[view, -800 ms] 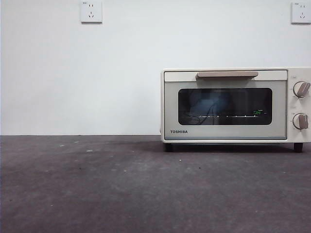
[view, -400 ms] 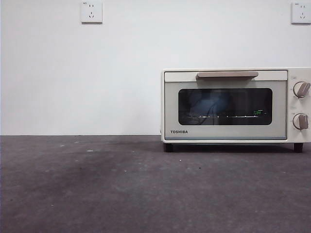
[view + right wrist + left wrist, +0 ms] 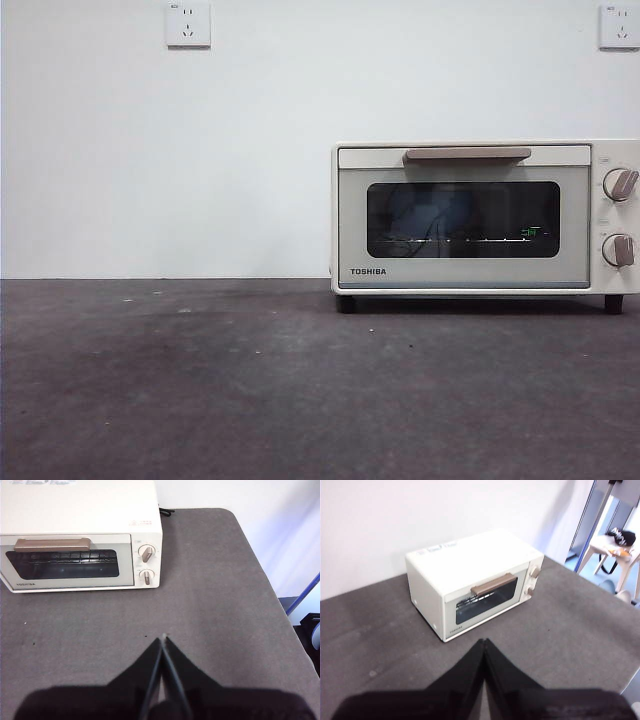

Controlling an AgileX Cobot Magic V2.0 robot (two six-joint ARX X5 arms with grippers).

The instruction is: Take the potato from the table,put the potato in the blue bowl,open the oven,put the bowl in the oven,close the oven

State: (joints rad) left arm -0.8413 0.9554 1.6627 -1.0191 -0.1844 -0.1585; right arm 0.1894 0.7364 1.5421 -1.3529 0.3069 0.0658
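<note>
Cream oven (image 3: 80,535) (door closed) sits well beyond right hand (image 3: 163,642).

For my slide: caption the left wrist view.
Shut left gripper above the table, facing the closed oven.

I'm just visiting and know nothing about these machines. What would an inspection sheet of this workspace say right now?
Surface: the table is dark grey with small pale specks.
Job's things: the oven stands at the back against the wall, door shut, beige handle up top, two knobs beside the door. Something blue shows dimly through the window; I cannot tell what it is. No potato seen.
Clutter: nothing seen on the table.
Grippers: the left gripper and the right gripper both hang over bare table in front of the oven, jaws together, holding nothing.
Cables: a dark cord behind the oven.
Surroundings: white wall with two sockets; a pale table beyond the workspace.
</note>
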